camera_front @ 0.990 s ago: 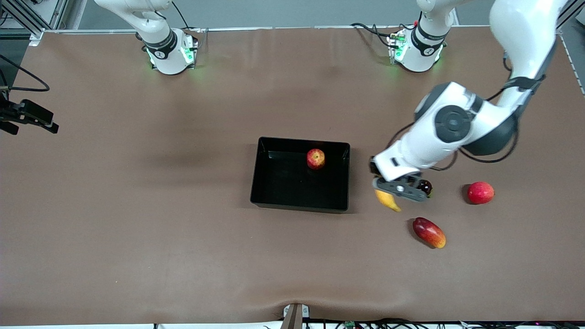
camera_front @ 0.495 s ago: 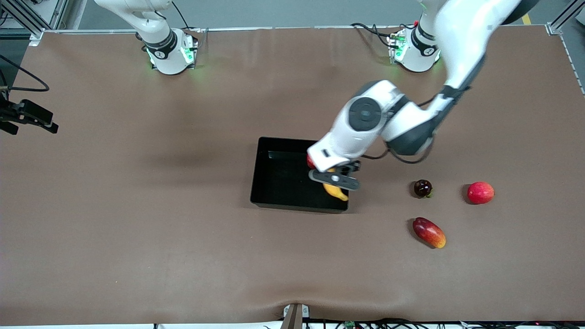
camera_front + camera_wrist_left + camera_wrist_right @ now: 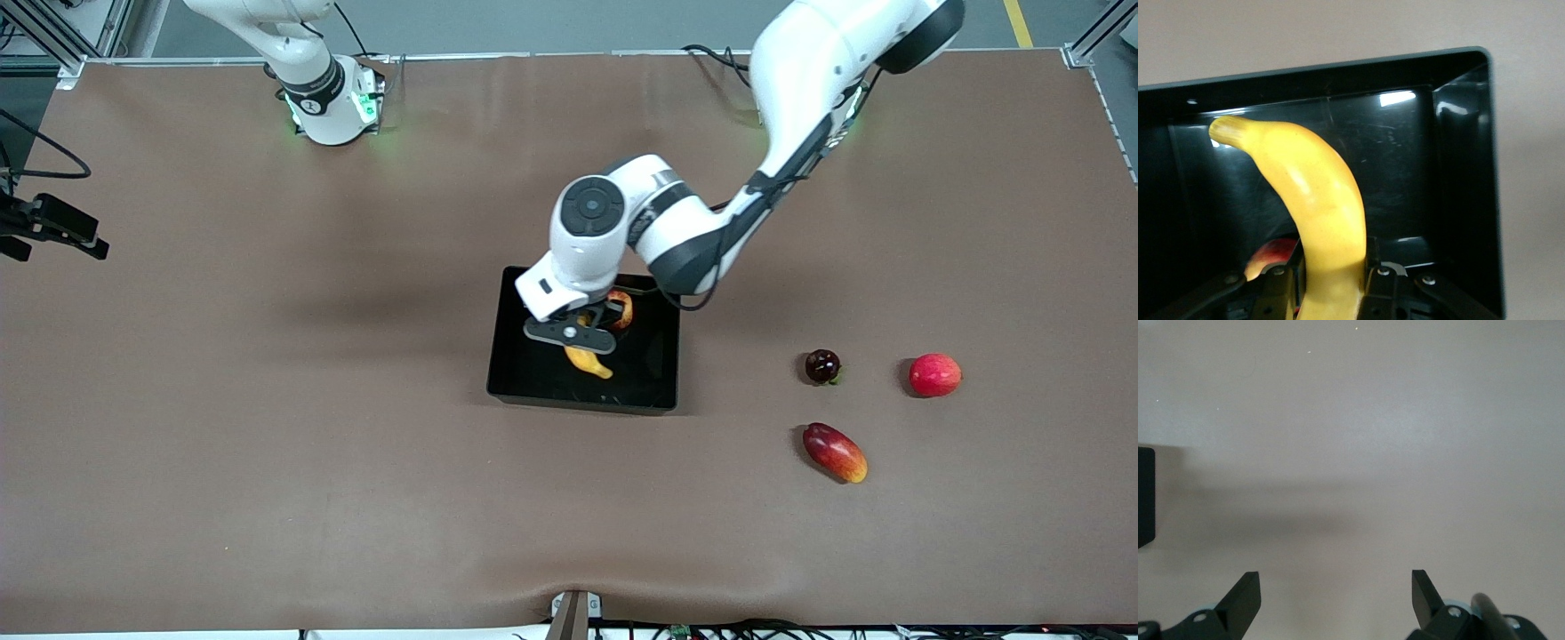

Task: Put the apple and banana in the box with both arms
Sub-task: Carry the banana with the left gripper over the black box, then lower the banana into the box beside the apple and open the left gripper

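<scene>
My left gripper [image 3: 582, 342] is shut on the yellow banana [image 3: 590, 362] and holds it over the middle of the black box [image 3: 524, 369]. In the left wrist view the banana [image 3: 1318, 193] stands between the fingers [image 3: 1379, 283], with the box's floor and walls [image 3: 1465, 167] under it. The red and yellow apple [image 3: 624, 308] lies in the box beside the gripper, partly hidden by it; a bit of it shows in the left wrist view [image 3: 1268, 257]. My right gripper [image 3: 1336, 587] is open and empty over bare table; it is at the left edge of the front view.
On the table toward the left arm's end lie a small dark fruit [image 3: 822, 365], a smooth pinkish-red round fruit [image 3: 934, 374] and a red-and-orange mango-like fruit [image 3: 834, 452]. My black right gripper sticks in at the right arm's end.
My left arm has carried the banana from beside the small dark fruit across the box's wall to over the box's middle. The apple has not moved.
</scene>
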You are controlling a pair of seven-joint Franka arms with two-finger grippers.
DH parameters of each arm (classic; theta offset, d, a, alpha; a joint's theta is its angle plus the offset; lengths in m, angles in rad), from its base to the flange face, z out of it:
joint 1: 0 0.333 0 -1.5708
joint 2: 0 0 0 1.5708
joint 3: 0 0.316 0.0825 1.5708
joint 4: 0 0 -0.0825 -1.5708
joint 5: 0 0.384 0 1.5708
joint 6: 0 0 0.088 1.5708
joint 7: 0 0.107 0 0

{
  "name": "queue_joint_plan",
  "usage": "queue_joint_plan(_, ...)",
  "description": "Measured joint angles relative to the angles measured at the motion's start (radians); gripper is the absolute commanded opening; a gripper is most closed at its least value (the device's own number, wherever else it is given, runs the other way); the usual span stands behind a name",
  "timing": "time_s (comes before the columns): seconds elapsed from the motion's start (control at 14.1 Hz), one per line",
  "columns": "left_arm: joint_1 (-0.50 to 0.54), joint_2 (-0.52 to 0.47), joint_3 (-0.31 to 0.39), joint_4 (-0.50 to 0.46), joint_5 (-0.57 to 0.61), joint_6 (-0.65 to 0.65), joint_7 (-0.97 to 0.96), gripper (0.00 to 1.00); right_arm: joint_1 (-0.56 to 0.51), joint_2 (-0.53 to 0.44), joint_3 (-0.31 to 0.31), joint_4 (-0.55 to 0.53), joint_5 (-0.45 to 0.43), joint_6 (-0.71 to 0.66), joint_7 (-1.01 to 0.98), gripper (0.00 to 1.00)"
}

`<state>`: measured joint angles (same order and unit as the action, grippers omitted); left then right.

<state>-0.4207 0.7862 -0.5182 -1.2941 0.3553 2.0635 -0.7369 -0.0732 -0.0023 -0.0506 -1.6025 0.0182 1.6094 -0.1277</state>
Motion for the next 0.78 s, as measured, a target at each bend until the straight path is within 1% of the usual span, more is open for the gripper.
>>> queue_joint_plan(0.28, -0.046, 0.059, 0.031, 0.015, 0.000, 0.092, -0.022, 0.00, -0.002, 0.000, 0.000, 0.000, 0.000, 0.000, 0.000, 1.00)
queue_joint_plan(0.42, -0.076, 0.077, 0.078, 0.017, 0.000, 0.116, -0.022, 0.00, -0.002, 0.000, 0.000, 0.000, 0.000, 0.000, 0.000, 1.00)
queue_joint_plan(0.57, -0.101, 0.097, 0.106, 0.018, 0.000, 0.153, -0.022, 0.00, -0.003, 0.000, 0.000, 0.000, 0.000, 0.000, 0.000, 1.00)
queue_joint_plan(0.78, -0.113, 0.130, 0.113, 0.018, 0.000, 0.175, -0.026, 0.00, -0.003, 0.000, 0.000, 0.000, 0.000, 0.000, 0.000, 1.00)
